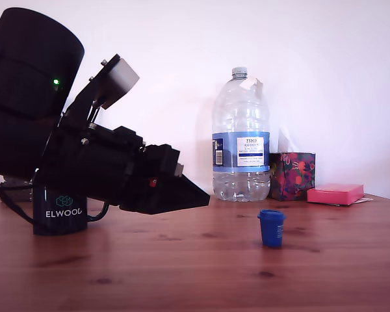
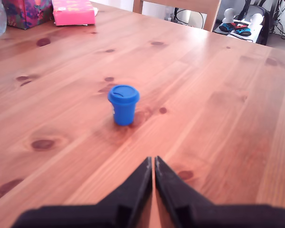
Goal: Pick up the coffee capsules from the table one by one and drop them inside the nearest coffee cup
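A bright blue coffee capsule (image 1: pixel 272 227) (image 2: pixel 123 104) stands upright on the reddish-brown wooden table (image 1: pixel 182 273) (image 2: pixel 218 118), wide rim up. My gripper (image 1: pixel 205 197) (image 2: pixel 154 161) hovers just above the table, well short of the capsule, its two black fingers pressed together with nothing between them. The dark coffee cup (image 1: pixel 60 211) with white "ELWOOD" lettering stands at the exterior view's left, behind the arm and partly covered by it. No dark capsule shows in either view.
A large water bottle (image 1: pixel 240 140), a patterned box (image 1: pixel 292 175) (image 2: pixel 26 12) and a pink box (image 1: pixel 335 193) (image 2: pixel 73 12) stand along the table's back edge. A chair back (image 2: pixel 175 7) rises beyond the far table edge.
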